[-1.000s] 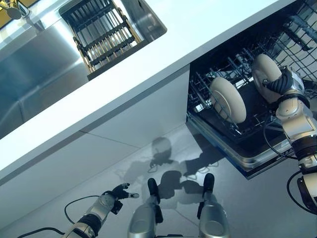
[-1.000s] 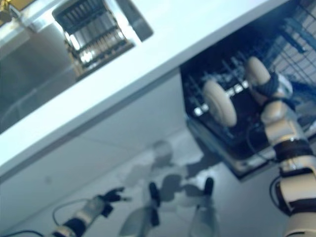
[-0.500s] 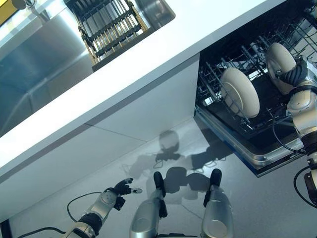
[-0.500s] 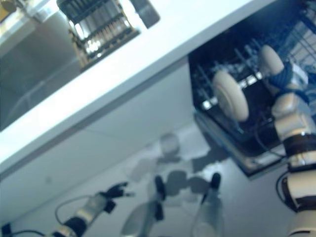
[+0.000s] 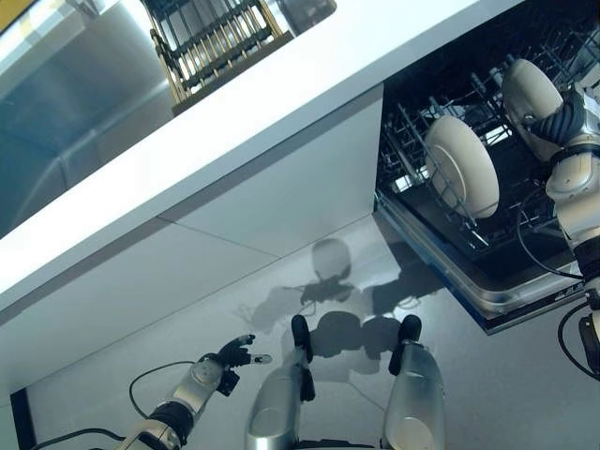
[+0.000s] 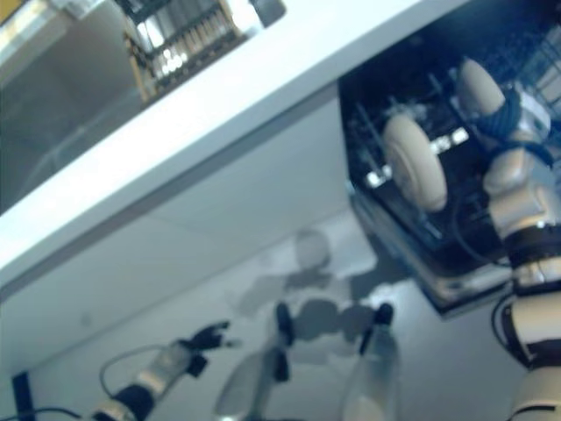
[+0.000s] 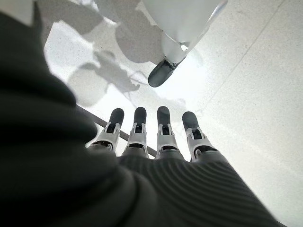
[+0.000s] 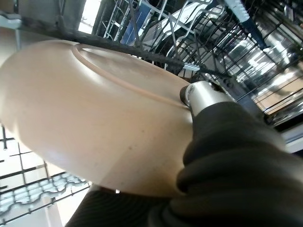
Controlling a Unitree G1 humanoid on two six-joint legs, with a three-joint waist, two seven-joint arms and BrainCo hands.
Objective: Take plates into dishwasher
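Observation:
The dishwasher (image 5: 487,281) stands open at the right with its lower wire rack (image 5: 422,141) pulled out. One beige plate (image 5: 461,166) stands on edge in the rack. My right hand (image 5: 565,117) is shut on a second beige plate (image 5: 531,94) and holds it on edge over the rack, behind the first plate. In the right wrist view this plate (image 8: 94,113) fills the picture, with rack wires behind it. My left hand (image 5: 230,354) hangs low by the floor, open and empty; its straight fingers (image 7: 163,132) show in the left wrist view.
A white counter (image 5: 281,103) runs across the view above a white cabinet front (image 5: 281,187). A steel sink (image 5: 84,103) with a wooden dish rack (image 5: 220,37) lies at the far left. Grey floor lies below.
The whole picture has shifted, so the camera moved. My right hand still holds the plate over the rack, at most slightly farther back. The left hand stays low and open.

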